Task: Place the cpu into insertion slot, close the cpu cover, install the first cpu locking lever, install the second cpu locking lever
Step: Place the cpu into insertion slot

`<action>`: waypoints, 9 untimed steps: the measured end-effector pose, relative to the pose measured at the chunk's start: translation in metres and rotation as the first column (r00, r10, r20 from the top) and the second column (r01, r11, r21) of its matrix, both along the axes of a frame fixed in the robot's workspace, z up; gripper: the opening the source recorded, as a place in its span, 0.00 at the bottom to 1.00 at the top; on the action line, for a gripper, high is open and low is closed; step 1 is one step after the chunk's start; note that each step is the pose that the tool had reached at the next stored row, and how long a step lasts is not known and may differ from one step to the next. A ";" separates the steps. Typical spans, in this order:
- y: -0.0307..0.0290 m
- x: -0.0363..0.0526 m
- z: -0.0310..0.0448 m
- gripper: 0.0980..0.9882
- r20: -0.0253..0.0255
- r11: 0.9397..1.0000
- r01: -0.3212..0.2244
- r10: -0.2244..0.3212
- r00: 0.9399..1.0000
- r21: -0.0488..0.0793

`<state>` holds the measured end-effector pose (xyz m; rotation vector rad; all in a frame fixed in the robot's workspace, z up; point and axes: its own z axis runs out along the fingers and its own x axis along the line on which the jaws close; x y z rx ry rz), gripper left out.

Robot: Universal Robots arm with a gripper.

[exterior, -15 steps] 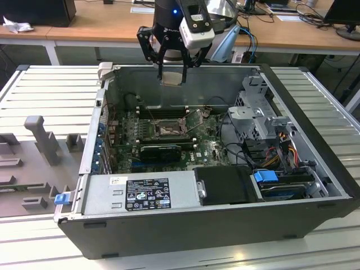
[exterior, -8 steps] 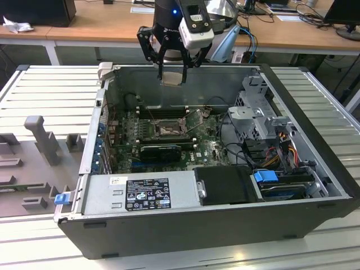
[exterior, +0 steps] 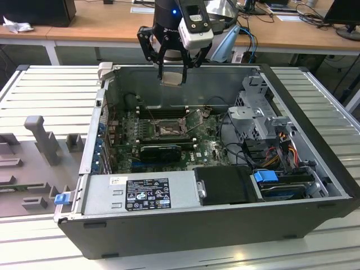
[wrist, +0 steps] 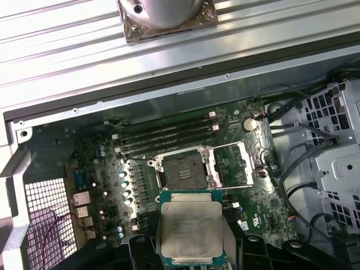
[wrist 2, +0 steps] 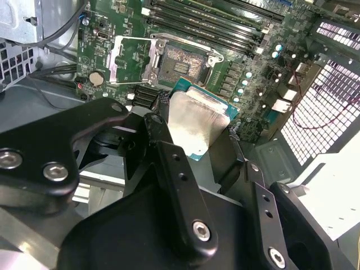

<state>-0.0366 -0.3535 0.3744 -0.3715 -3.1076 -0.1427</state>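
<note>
My gripper (exterior: 171,72) hangs over the far wall of the open computer case, shut on the cpu (exterior: 171,78). The cpu is a flat pale silver square with a green edge and sits between the black fingers (wrist 2: 163,143) in both wrist views (wrist: 191,228). It is above the green board, near the insertion slot (wrist: 183,169) but clear of it. The slot's dark centre is bare (wrist 2: 180,59) (exterior: 167,130). The cpu cover (wrist: 236,164), a silver frame plate, lies swung open beside the slot (wrist 2: 132,59). A thin wire locking lever (wrist 2: 216,56) stands loose at the slot's rim.
Long black memory slots (wrist: 163,135) run along the slot's far side. A long black card (exterior: 160,151) lies in front of the slot. The silver power supply (exterior: 146,191), the drive cage (exterior: 259,112) and coloured cables (exterior: 281,152) crowd the case. Grey fixtures (exterior: 42,138) stand at the exterior view's left.
</note>
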 end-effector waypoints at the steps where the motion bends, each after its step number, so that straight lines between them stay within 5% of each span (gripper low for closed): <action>1: 0.0000 0.0000 0.0000 0.48 0.000 1.000 0.003 -0.003 1.000 0.000; 9: 0.0000 0.0000 -0.0002 0.48 0.000 1.000 0.019 -0.019 1.000 0.000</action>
